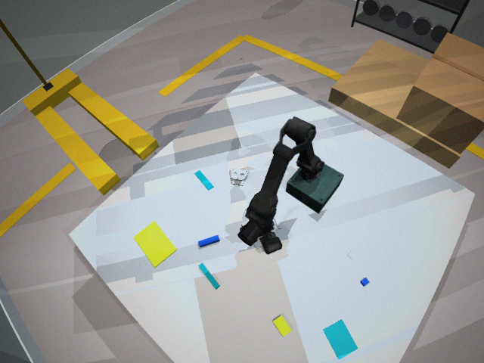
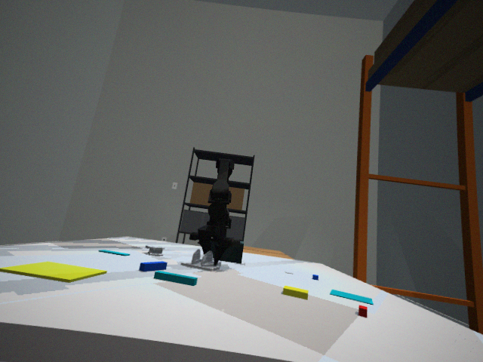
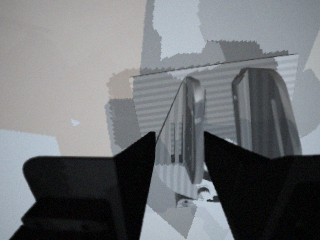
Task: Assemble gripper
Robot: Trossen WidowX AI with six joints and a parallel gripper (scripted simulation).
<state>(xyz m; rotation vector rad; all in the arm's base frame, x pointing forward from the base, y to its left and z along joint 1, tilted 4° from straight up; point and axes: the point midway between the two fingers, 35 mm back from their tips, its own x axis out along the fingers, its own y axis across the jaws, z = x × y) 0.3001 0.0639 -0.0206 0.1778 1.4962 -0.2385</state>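
Observation:
The pale grey gripper base (image 3: 217, 95) (image 2: 188, 265) lies on the table as a ribbed plate under the arm. Two grey jaws stand over it: the left jaw (image 3: 196, 115) and the right jaw (image 3: 265, 110) in the wrist view, side by side with a gap. My gripper (image 3: 177, 137) is shut on the left jaw. The fingers hide parts of both jaws, and whether their teeth mesh cannot be seen. The white housing plate (image 1: 239, 174) (image 2: 155, 250) with two round marks lies apart, behind the base. In the top view the arm mostly hides the base.
A blue bar (image 1: 209, 240) (image 2: 152, 265), teal strips (image 1: 209, 276) (image 1: 203, 180) and a yellow sheet (image 1: 155, 243) lie left of the arm. A yellow block (image 1: 282, 324), teal sheet (image 1: 339, 338) and small blue cube (image 1: 364, 281) lie toward the front and right. The arm stands on a dark green block (image 1: 322, 187).

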